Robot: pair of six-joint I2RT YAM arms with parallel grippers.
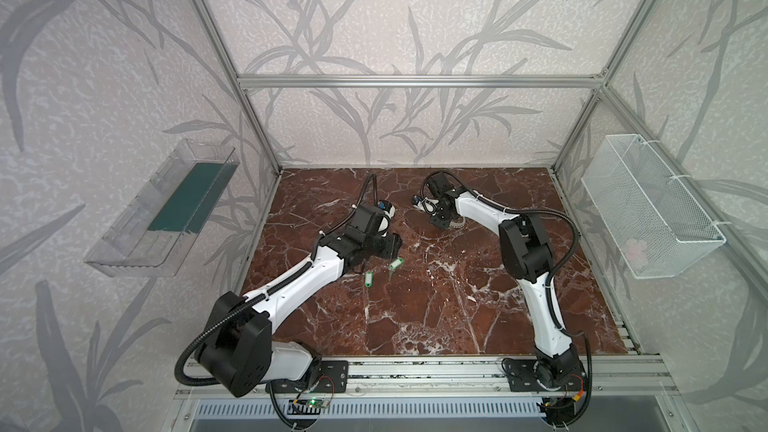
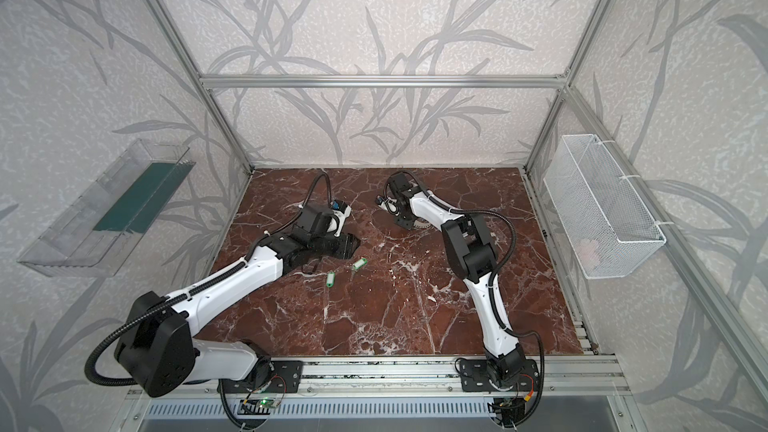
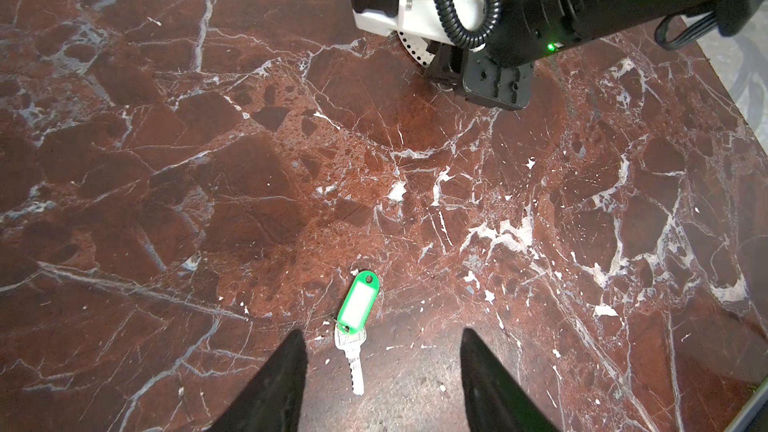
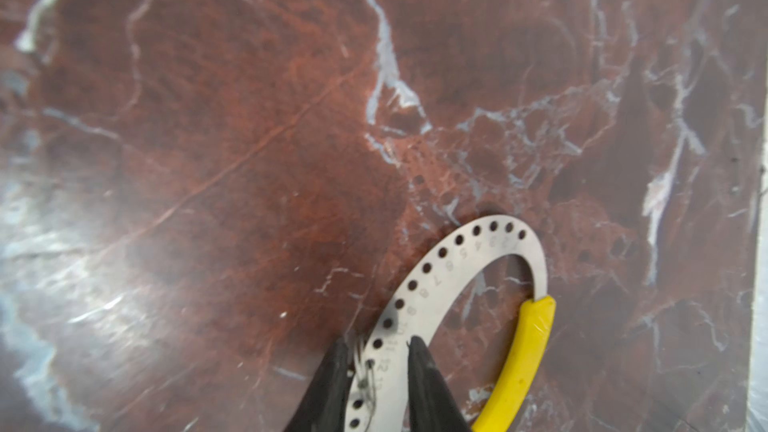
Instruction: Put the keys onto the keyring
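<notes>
Left end effector [image 3: 382, 331] apart beside key [image 3: 357, 305], marble [image 3: 208, 160] open; right end effector [image 4: 378, 340] straddles keyring [image 4: 451, 259] band, grip unclear.

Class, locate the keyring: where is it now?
In both top views the keyring rests on the far half of the marble table, right of centre, beneath the right gripper; the right wrist view shows the gripper astride its perforated band.
</notes>
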